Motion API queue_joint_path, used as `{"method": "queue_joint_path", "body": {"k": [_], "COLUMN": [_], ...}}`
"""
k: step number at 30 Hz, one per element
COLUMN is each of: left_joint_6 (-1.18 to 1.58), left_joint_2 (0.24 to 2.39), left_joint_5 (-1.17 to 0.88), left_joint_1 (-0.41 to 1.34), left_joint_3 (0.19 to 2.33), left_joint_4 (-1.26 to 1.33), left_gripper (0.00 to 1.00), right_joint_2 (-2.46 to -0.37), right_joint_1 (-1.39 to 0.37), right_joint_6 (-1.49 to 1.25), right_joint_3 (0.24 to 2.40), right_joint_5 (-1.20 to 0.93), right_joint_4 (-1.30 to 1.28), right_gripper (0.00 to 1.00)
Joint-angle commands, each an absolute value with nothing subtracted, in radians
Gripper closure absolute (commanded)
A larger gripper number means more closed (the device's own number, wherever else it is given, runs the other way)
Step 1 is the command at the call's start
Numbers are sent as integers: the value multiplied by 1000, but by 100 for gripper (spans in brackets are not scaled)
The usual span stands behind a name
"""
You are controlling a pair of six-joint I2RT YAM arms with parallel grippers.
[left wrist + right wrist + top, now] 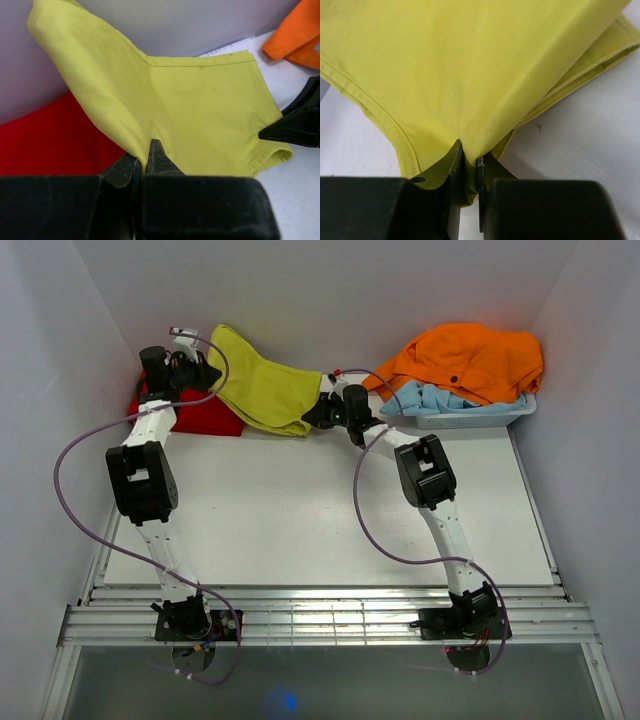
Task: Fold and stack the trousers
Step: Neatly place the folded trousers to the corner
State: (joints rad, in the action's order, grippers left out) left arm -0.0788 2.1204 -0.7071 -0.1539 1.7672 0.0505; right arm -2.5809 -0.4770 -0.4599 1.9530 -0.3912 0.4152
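- Both arm bases sit at near edge of tabletop [300, 520]; arms reach fwd to far side, a purple cable [70, 465] looping off each.
- R fingers [312, 412] far-centre, pointing left, low over the tabletop. Wrist view: pinched nearly shut on a fold of the trousers [265, 390], only a thin layer of fabric betw. the tips; a hemmed edge curves off to the left.
- L fingers [207, 373] at far-left, near back wall, pointing right. Wrist view: also pinched tight on the trousers' near edge, cloth bunched betw. the tips.
- Trousers: yellow-green, folded into a wide bundle at far-left of the tabletop, stretched betw. the two sets of fingers. R end lies on the tabletop w/ stacked layers showing at the edge; L end is lifted and rises against the back wall.
- Red cloth [200, 418] flat at far-left corner, under the L arm; the trousers' L part overlaps it.
- Far-right: shallow bin [480, 418] w/ a light-blue garment [440, 400] inside and an orange garment [470, 360] heaped on top, spilling over the rim. Well apart from the trousers.
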Motion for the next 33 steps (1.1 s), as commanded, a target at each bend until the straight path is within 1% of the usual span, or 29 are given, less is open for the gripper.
{"method": "queue_joint_path", "body": {"k": [1, 3, 4, 5, 6, 7, 8, 10, 11, 12, 13, 14, 15, 17, 18, 19, 21, 22, 25, 31, 33], "left_joint_6": [-118, -149, -155, -156, -152, -152, -153, -150, -150, -147, -146, -147, -152, -167, -182, -187, -202, -202, -195, -209, -209], "left_joint_2": [2045, 2040, 2043, 2057, 2062, 2065, 2066, 2053, 2048, 2036, 2034, 2033, 2034, 2040, 2043, 2052, 2059, 2059, 2046, 1999, 2008], "left_joint_5": [-614, -566, -558, -558, -552, -546, -545, -534, -522, -500, -465, -462, -463, -460, -471, -477, -489, -482, -404, -166, -123], "left_joint_1": [-195, -196, -204, -207, -213, -215, -215, -213, -213, -213, -216, -219, -222, -229, -232, -232, -232, -232, -233, -267, -284], "left_joint_3": [1856, 1867, 1884, 1894, 1902, 1904, 1896, 1875, 1847, 1832, 1819, 1816, 1818, 1827, 1841, 1848, 1876, 1882, 1876, 1766, 1746], "left_joint_4": [225, 244, 245, 244, 239, 235, 232, 241, 268, 288, 308, 330, 333, 339, 339, 341, 345, 353, 402, 558, 561], "left_gripper": [100, 100, 100, 100, 100, 100, 100, 100, 100, 100, 100, 100, 100, 100, 100, 100, 100, 100, 100, 100, 100], "right_joint_2": [-2589, -2609, -2618, -2631, -2634, -2634, -2658, -2712, -2770, -2789, -2799, -2806, -2810, -2810, -2803, -2789, -2740, -2717, -2655, -2626, -2602], "right_joint_1": [-511, -525, -537, -538, -537, -531, -528, -525, -525, -528, -538, -548, -566, -584, -589, -595, -594, -592, -581, -546, -538], "right_joint_6": [-385, -394, -387, -384, -390, -403, -411, -429, -431, -436, -439, -425, -404, -361, -359, -368, -385, -385, -391, -434, -431], "right_joint_3": [2084, 2121, 2155, 2154, 2131, 2102, 2100, 2198, 2312, 2344, 2352, 2347, 2345, 2349, 2323, 2300, 2205, 2165, 2064, 2036, 2002], "right_joint_5": [-342, -290, -273, -282, -297, -310, -331, -336, -336, -325, -299, -231, -207, -172, -161, -164, -184, -190, -209, -281, -301], "right_joint_4": [482, 413, 381, 379, 420, 458, 483, 447, 442, 493, 535, 576, 606, 650, 652, 656, 672, 678, 710, 661, 654], "right_gripper": [92, 92, 83, 77, 65, 56, 58, 61, 66, 70, 71, 71, 71, 65, 61, 61, 61, 63, 64, 73, 73]}}
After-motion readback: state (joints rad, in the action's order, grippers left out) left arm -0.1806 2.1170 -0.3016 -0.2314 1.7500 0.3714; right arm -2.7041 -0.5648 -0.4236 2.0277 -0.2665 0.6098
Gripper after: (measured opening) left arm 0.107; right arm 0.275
